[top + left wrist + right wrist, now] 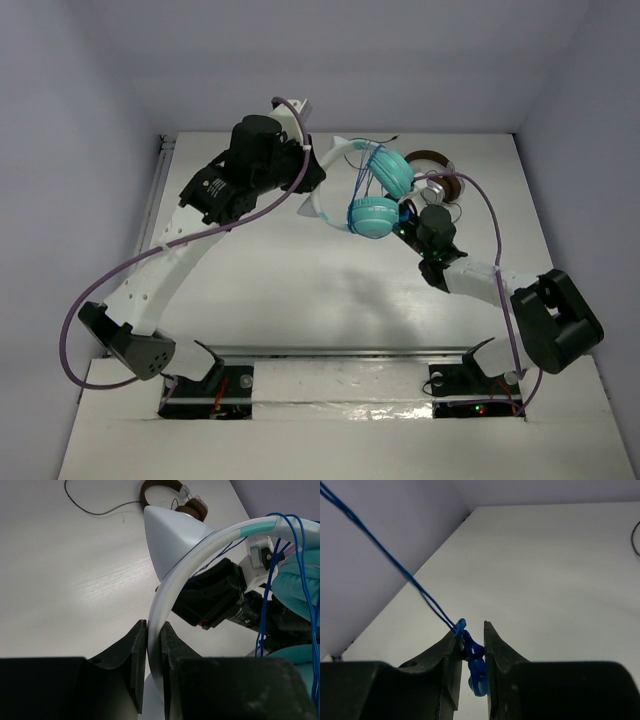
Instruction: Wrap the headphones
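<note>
The teal headphones [378,195] are held above the table near the back middle, their two round earcups stacked and blue cable [366,178] looped around them. My left gripper [303,180] is shut on the pale headband [170,595], which runs between its fingers in the left wrist view. My right gripper [408,222] sits just right of the lower earcup. It is shut on the blue plug end of the cable [475,656]; the thin cable [395,562] runs taut up and to the left from there.
Brown-and-silver headphones [437,170] with a black cable [95,511] lie on the table to the right of the teal pair, near the back right. White walls enclose the table at the back and sides.
</note>
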`<move>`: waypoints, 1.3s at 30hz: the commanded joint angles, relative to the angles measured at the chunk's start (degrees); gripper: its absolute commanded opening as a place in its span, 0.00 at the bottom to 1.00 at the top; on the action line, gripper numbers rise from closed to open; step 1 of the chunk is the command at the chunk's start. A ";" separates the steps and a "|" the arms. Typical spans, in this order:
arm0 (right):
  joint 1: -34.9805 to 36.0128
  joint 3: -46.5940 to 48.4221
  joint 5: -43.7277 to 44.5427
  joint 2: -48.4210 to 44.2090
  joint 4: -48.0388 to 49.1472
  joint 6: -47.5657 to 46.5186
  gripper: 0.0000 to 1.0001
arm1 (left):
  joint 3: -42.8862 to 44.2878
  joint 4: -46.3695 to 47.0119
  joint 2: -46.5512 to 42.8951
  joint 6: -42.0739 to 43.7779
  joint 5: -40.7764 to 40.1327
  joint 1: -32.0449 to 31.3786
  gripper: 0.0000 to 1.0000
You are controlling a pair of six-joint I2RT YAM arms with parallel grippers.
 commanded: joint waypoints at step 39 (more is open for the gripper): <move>6.36 -9.51 -10.08 10.39 27.37 57.60 0.23 | -43.61 49.14 3.38 -15.24 -32.54 -2.41 0.00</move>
